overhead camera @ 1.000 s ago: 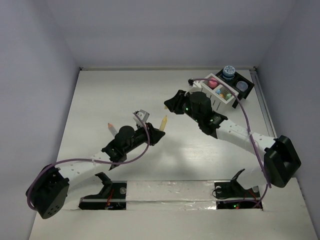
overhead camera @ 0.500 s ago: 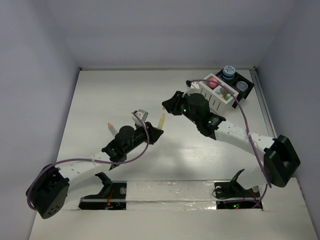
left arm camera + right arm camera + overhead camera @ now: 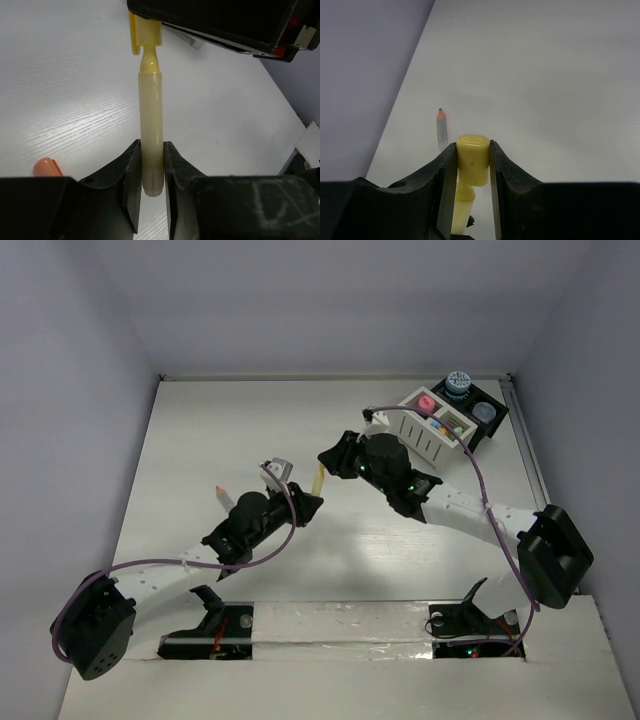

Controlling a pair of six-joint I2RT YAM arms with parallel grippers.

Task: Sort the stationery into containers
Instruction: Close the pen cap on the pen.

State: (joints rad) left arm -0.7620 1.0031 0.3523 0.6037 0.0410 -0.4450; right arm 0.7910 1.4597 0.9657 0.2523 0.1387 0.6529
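a grey pencil [image 3: 221, 494] lies loose toward the left edge of the surface [image 3: 200, 420], so sorting looks only partly done. mid-surface, the left fingers [image 3: 131, 170] clamp the barrel of a pale yellow marker [image 3: 151, 110] while the right fingers [image 3: 445, 170] pinch its brighter cap [image 3: 472, 155]. the white slatted box [image 3: 420, 437] and black tray [image 3: 492, 426] at the far right corner already hold a pink roll [image 3: 426, 405] and blue pots [image 3: 458, 383].

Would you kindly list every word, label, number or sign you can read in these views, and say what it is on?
No text can be read anywhere.
A faint pale scrawl on the housing of the left gripper: too blurred to read.
The patterned lid of the round pot: too small to read.
The yellow pen: no print visible.
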